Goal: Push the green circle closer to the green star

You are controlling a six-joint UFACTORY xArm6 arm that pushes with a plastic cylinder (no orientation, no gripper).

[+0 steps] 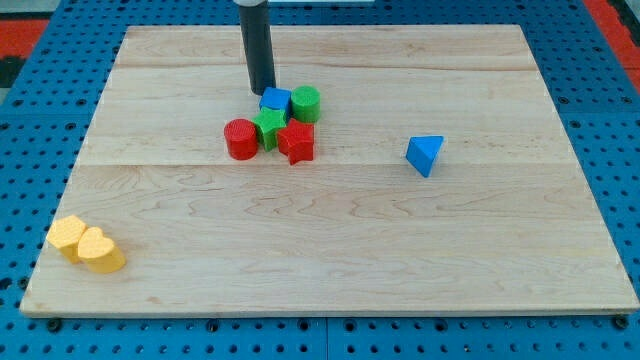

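The green circle (306, 103) is a short green cylinder in a tight cluster at the board's upper middle. The green star (270, 128) lies just below and to its left, close to it. A blue cube (275, 101) sits between them at the cluster's top, touching the green circle's left side. A red cylinder (241, 139) is at the cluster's left and a red star (296, 142) at its lower right. My tip (262, 92) stands just left of and above the blue cube, at the cluster's upper left edge.
A blue triangular block (425, 154) lies alone toward the view's right. Two yellow blocks (87, 244) lie together near the wooden board's (330, 250) lower left corner. Blue pegboard surrounds the board.
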